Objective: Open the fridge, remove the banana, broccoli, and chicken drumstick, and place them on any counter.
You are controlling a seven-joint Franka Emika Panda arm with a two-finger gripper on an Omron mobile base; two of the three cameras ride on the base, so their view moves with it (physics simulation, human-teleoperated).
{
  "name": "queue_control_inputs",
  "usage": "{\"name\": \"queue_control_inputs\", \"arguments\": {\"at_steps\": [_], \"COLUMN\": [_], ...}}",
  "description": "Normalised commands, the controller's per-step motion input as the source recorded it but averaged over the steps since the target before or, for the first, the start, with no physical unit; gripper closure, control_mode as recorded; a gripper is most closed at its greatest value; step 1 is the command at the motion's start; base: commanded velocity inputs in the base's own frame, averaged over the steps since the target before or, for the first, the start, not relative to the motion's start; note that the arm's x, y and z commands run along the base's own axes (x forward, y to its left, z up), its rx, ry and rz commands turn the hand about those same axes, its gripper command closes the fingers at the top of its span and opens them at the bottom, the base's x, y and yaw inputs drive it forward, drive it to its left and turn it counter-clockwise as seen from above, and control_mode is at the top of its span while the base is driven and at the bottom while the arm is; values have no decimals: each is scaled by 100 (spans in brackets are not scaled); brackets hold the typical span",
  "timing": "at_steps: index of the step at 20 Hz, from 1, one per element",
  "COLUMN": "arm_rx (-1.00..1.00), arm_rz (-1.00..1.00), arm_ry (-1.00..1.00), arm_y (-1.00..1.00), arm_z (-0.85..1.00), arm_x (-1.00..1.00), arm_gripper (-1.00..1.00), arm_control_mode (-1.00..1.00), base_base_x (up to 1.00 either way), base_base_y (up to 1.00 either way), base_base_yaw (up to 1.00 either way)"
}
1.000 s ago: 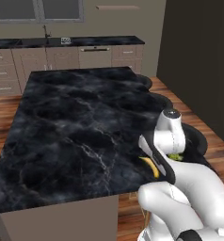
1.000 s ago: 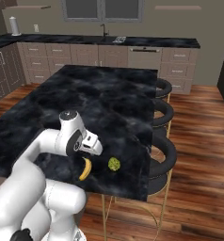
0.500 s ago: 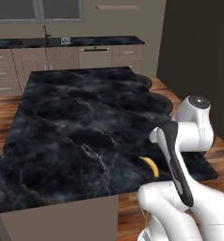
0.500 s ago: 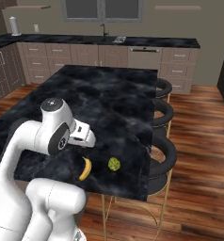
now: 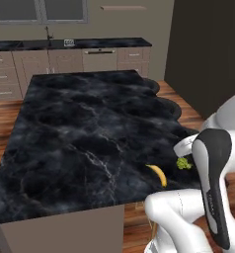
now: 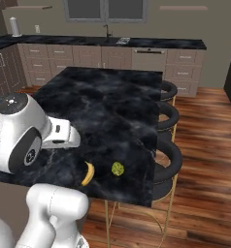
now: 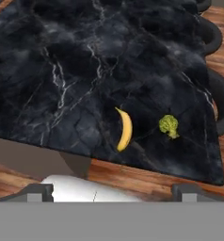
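**Banana and broccoli on the counter, claw spread wide**

In your left base view, the banana [image 5: 157, 174] lies at the lower right of the frame near the counter [image 5: 80, 128] front edge, and the broccoli [image 5: 183, 163] sits just to its right, partly behind the white arm.

Your right base view shows both clear of the arm: the banana [image 6: 88, 173] at lower centre-left, the broccoli [image 6: 117, 168] just right of it, apart. It also gives you three black stools [image 6: 167, 157] along the counter's right side, and a wall counter with sink [image 6: 117, 42] across the top.

Your hand view looks down on the pair, and the claw [image 7: 113, 192] tips stand far apart at the bottom corners with nothing between them.
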Motion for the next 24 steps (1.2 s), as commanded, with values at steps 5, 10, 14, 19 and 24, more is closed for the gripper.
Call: {"name": "queue_control_inputs", "arguments": {"at_steps": [5,10,14,19,24], "arm_rx": [-3,0,0,0,0], "arm_rz": [-9,-11,-1,0,0], "arm_ry": [-6,-7,-9,-6,0], "arm_y": [13,-3,0,0,0], "arm_z": [45,3,-13,-7,0], "arm_x": [-54,-50,-52,-26,0], "arm_gripper": [-100,-100,-100,-100,-100], "arm_control_mode": [-100,-100,-100,-100,100], "base_base_x": [0,0,0,0,0], "base_base_y": [0,0,0,0,0], "base_base_yaw": [0,0,0,0,0]}}
